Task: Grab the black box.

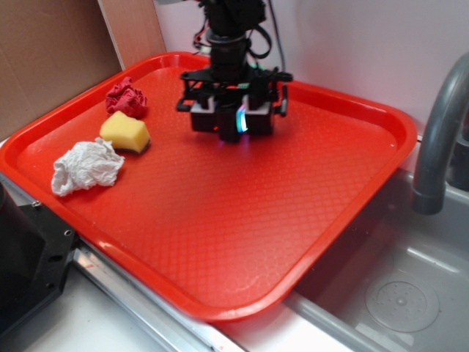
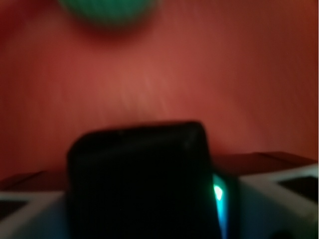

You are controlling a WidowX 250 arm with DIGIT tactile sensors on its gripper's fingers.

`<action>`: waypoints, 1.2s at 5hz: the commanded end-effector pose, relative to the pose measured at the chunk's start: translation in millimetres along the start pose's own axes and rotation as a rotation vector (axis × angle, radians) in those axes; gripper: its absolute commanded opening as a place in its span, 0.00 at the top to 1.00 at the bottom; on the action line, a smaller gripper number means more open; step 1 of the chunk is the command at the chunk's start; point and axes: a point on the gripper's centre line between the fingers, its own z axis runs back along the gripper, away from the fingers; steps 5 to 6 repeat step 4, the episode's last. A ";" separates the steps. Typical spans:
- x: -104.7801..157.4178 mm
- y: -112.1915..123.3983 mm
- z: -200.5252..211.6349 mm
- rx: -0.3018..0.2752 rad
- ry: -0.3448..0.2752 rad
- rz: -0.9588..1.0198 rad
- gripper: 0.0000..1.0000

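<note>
The black box (image 1: pixel 229 126) is a small glossy block sitting between my gripper's (image 1: pixel 231 117) two fingers over the far middle of the red tray (image 1: pixel 220 220). In the wrist view the black box (image 2: pixel 139 179) fills the space between the grey pads (image 2: pixel 279 194), with a thin green-blue glow along its right side. The gripper (image 2: pixel 144 214) is shut on it. The box's underside is hidden, so I cannot tell whether it touches the tray.
A crumpled red cloth (image 1: pixel 127 98), a yellow sponge (image 1: pixel 125 133) and a crumpled white tissue (image 1: pixel 86 166) lie along the tray's left side. A grey faucet (image 1: pixel 437 132) and sink (image 1: pixel 396 293) are to the right. A blurred green patch (image 2: pixel 107 10) shows ahead in the wrist view.
</note>
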 end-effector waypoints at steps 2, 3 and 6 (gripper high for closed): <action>-29.3 35.8 153.6 -0.305 -0.134 -0.518 1.00; -40.0 46.5 204.3 -0.250 -0.188 -0.558 1.00; -37.0 46.6 205.3 -0.230 -0.164 -0.546 1.00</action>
